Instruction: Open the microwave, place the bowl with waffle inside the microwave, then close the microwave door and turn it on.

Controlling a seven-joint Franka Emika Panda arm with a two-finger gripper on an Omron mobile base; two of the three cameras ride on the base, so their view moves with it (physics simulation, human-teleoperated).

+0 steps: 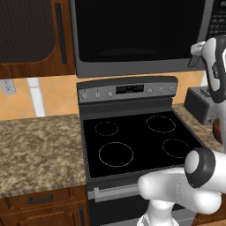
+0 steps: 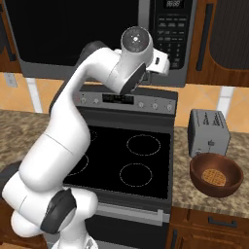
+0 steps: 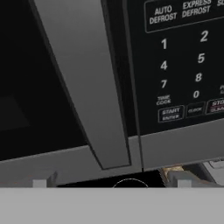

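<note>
Keypad (image 3: 183,65) read AUTO DEFROST, EXPRESS DEFROST, START/ENTER, digits. Bowl (image 2: 216,175) held one waffle (image 2: 213,175), sat on counter (image 2: 204,194) just in front of toaster (image 2: 208,131). Microwave (image 1: 141,35) door (image 3: 65,87) closed. Gripper (image 3: 111,181) released, jaws spread wide, empty, at handle (image 3: 87,83) bottom.

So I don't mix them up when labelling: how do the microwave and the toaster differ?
The microwave is large, dark-fronted and mounted above the stove; the toaster is small, light grey and stands on the counter. The microwave has a keypad; the toaster has top slots. Both are boxy.
</note>
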